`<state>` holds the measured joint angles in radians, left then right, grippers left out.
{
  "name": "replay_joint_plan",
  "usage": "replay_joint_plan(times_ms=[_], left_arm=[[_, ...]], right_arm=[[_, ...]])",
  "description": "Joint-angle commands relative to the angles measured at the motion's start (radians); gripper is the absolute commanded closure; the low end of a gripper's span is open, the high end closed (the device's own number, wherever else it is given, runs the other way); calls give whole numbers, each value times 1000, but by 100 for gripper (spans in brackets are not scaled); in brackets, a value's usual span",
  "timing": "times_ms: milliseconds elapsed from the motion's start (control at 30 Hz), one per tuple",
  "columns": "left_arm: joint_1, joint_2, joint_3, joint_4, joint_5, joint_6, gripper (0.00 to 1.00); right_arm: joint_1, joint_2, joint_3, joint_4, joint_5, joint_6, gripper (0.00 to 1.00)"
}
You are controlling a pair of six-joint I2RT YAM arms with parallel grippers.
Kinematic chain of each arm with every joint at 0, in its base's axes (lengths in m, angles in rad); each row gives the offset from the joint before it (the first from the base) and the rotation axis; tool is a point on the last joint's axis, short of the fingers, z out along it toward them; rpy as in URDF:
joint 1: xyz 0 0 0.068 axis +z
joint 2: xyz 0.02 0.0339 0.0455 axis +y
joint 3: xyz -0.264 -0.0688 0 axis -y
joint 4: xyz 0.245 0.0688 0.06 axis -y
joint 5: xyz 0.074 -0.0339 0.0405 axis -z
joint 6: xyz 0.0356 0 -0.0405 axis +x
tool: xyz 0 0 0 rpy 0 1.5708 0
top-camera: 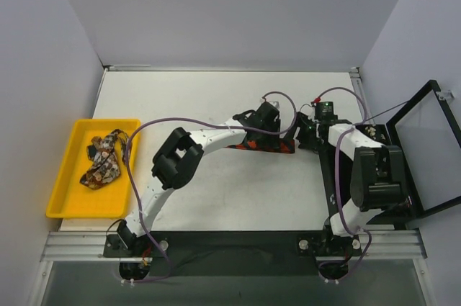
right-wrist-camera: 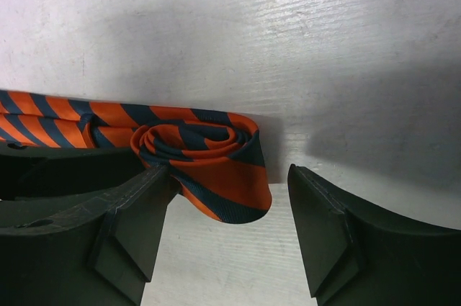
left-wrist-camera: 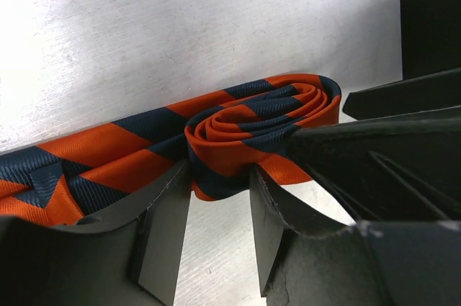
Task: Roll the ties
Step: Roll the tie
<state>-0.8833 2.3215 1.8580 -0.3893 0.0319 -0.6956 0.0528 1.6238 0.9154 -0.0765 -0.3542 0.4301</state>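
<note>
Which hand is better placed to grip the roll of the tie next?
Right, probably. The roll sits inside the open right hand, against one side; the left hand only meets its near edge.

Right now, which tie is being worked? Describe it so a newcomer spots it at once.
On the white table, right of centre, the left hand and right hand meet. The tie lies there, one end wound into a coil. Its orange and dark diagonal stripes set it apart from the brown patterned ties heaped in the yellow tray at left.
</note>
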Motion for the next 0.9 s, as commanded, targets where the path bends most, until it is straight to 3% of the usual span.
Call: replay_joint_plan(times_ms=[0,267,767,833,867], left_arm=[[14,9,12,27,16,-27,52],[30,1,0,29,52,-48,52],[53,6,-25,40,114,-81,53],[56,12,-26,38,122,-87,53],[56,12,-26,40,123,-87,53]], right_arm=[[-5,10,-15,26,-42,-8,34],[-5,34,-30,67,-86,-37,45],[-19,88,-81,204,-186,-17,42],[-24,91,-87,213,-193,-21,47],[-24,93,-90,219,-195,-24,55]])
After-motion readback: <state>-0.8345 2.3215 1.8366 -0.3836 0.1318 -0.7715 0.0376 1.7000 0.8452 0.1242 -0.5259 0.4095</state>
